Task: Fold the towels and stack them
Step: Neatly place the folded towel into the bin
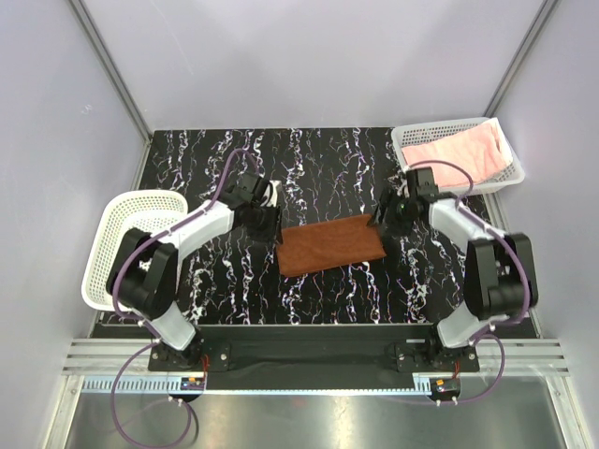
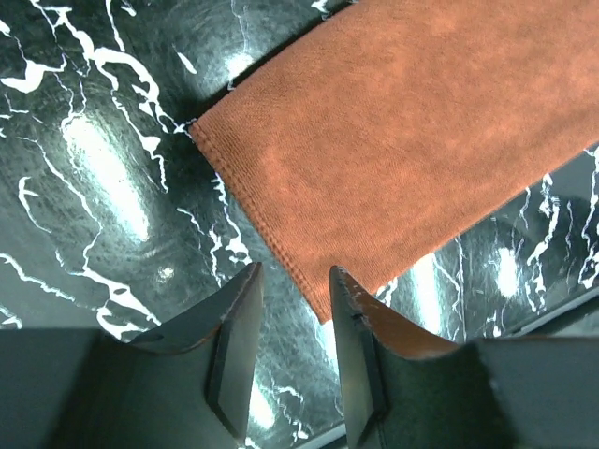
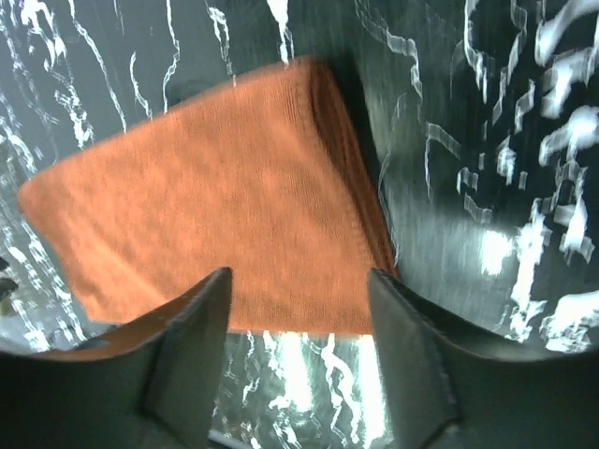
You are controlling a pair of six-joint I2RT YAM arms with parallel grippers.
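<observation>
While the rust-brown towel [image 1: 329,245] ran 9 to 3 o'clock, left claw [image 2: 294,271] and right claw [image 3: 298,273] hung parted, empty, at its ends.

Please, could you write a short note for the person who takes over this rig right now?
Left gripper: open, holds nothing, at the left end of the rust-brown towel.
Right gripper: open, holds nothing, over the towel's right end.
Done: the rust-brown towel looks folded into a strip and lies flat mid-table.
Pink towel: in the far right basket. No white towel in view.
Left: finish the folds, then stack the towels.
</observation>
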